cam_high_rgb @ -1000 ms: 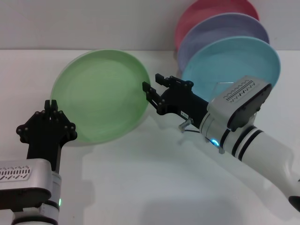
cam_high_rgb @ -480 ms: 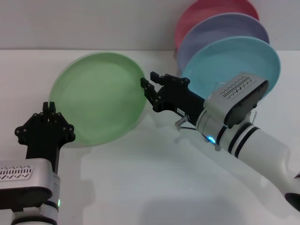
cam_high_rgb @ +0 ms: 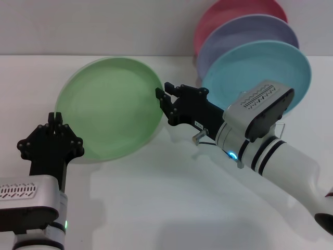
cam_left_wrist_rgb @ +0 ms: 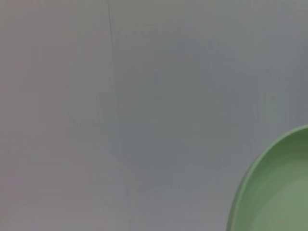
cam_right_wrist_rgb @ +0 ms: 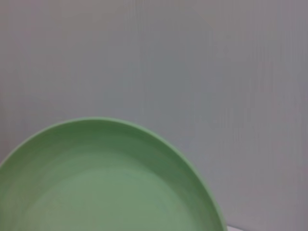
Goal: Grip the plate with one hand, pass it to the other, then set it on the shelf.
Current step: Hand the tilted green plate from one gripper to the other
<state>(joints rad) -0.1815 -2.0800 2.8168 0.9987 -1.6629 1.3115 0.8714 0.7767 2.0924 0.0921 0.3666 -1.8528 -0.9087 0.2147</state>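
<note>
The light green plate (cam_high_rgb: 110, 107) is held tilted up above the table, and it also shows in the left wrist view (cam_left_wrist_rgb: 276, 192) and the right wrist view (cam_right_wrist_rgb: 106, 178). My left gripper (cam_high_rgb: 54, 121) is shut on its lower left rim. My right gripper (cam_high_rgb: 165, 94) is partly open, its fingers at the plate's right rim; I cannot tell whether they touch it. The wire shelf (cam_high_rgb: 282, 126) stands behind my right arm, mostly hidden.
A sky-blue plate (cam_high_rgb: 260, 73), a lavender plate (cam_high_rgb: 244, 34) and a pink plate (cam_high_rgb: 234, 10) stand upright in the shelf at the back right. The white table (cam_high_rgb: 156, 208) reaches to the grey back wall.
My right gripper has moved left to the green plate's right rim. The plate and my left gripper have barely shifted.
</note>
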